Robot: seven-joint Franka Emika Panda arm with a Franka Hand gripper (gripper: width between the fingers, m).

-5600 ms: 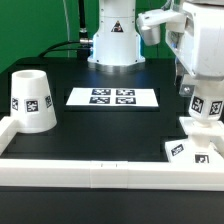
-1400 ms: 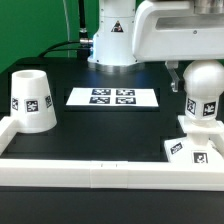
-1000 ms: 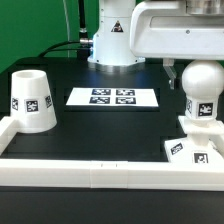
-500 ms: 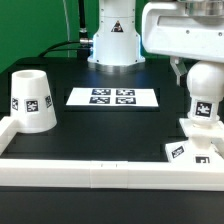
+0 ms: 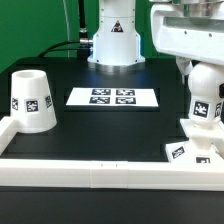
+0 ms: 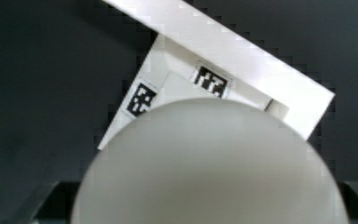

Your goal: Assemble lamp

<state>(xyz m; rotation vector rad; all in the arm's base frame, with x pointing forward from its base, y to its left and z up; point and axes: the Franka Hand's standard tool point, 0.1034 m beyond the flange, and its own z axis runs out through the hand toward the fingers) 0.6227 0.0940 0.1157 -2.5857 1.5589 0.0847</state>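
Reading the exterior view as a clock face centred on the black surface point(image 5: 110, 130), the nearest thing is the long white rail point(image 5: 100, 172), which runs along the 6 o'clock edge and turns up the side toward 8 o'clock. Just behind it at about 4 o'clock sits the small square lamp base point(image 5: 188, 150), close against the rail, with tags on the faces that show. The bulb point(image 5: 205, 95) stands upright on that base at roughly 3 o'clock, stem down, with a tag on its rounded body. How deep the stem sits in the base cannot be told. The end effector point(image 5: 204, 72) comes down over the bulb from 2 o'clock. One dark finger point(image 5: 184, 68) lies against the bulb's side toward 9 o'clock, and the other is hidden. In the wrist view the bulb's pale dome point(image 6: 202, 165) fills the gap between the fingers, so the end effector is clamped on the bulb. The tagged base point(image 6: 167, 80) and a strip of rail show beyond the dome. At 9 o'clock, well apart from the bulb, the shade point(image 5: 30, 100) stands wide end down beside the rail's side arm. Farther back, near the centre toward 12 o'clock, the marker board point(image 5: 112, 97) lies flat. The arm's white pedestal point(image 5: 112, 40) rises at 12 o'clock.
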